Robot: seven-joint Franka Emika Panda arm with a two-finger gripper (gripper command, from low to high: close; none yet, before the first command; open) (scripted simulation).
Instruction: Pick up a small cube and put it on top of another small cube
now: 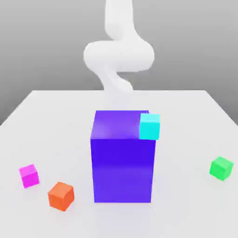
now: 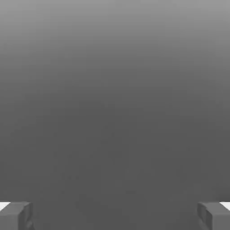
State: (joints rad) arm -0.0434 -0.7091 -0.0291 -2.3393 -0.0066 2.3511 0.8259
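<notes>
Here, claw (image 2: 115, 215) wide and empty, magenta cube (image 1: 29, 175) on the table (image 1: 195, 116), well apart from green cube (image 1: 221, 168).

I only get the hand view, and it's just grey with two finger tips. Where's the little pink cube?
Observer: The pink cube sits on the white table, near the front at the exterior view's left, beside an orange cube.
Operator: And the green one I stack it on?
Observer: The green cube is far over at the exterior view's right, alone.
Operator: Is anything between them?
Observer: Yes, a tall blue-purple block stands in the middle.
Operator: Anything on that?
Observer: A cyan cube shows at its top corner on the exterior view's right.
</notes>
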